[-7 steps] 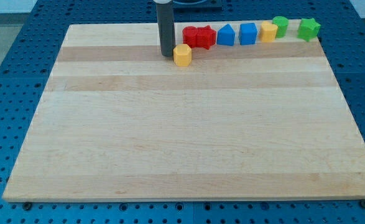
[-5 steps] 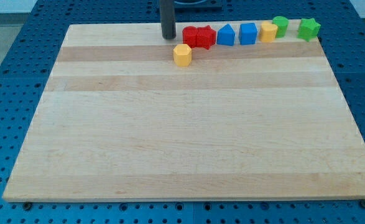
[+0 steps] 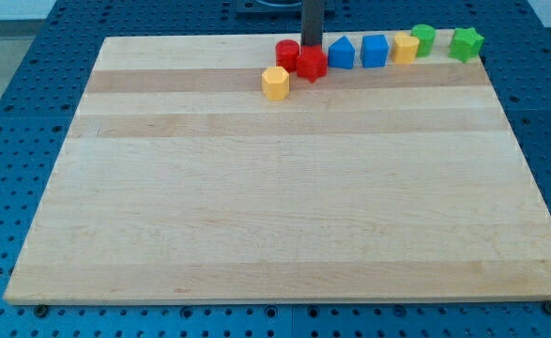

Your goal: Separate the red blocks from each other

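Two red blocks sit near the view's top edge of the wooden board (image 3: 275, 188). A round red block (image 3: 286, 53) lies on the left. A star-shaped red block (image 3: 312, 64) lies just right of it and slightly lower, touching or nearly touching it. My tip (image 3: 312, 45) is at the top edge of the star-shaped red block, just right of the round one. A yellow hexagonal block (image 3: 275, 83) lies below and left of the red pair.
To the right along the top edge stand a blue house-shaped block (image 3: 342, 53), a blue cube (image 3: 374, 50), a yellow block (image 3: 405, 47), a green round block (image 3: 423, 38) and a green star-shaped block (image 3: 466, 43).
My tip moved right from the left of the red blocks to behind them. The star-shaped red block shifted down a little, away from the row.
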Available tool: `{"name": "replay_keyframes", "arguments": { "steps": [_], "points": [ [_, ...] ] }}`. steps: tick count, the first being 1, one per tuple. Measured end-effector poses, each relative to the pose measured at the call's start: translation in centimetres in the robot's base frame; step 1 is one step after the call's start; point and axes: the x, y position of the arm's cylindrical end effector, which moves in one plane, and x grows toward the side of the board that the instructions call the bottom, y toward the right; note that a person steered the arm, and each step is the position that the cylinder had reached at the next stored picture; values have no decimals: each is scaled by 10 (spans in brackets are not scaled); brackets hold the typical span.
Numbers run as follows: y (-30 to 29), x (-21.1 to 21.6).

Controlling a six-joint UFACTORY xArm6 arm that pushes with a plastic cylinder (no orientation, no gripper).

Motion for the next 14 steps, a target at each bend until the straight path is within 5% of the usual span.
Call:
{"name": "replay_keyframes", "arguments": {
  "steps": [4,9,11,14],
  "points": [
    [-8,-9],
    [-160,-6],
    [-142,44],
    [-171,40]
  ]
}}
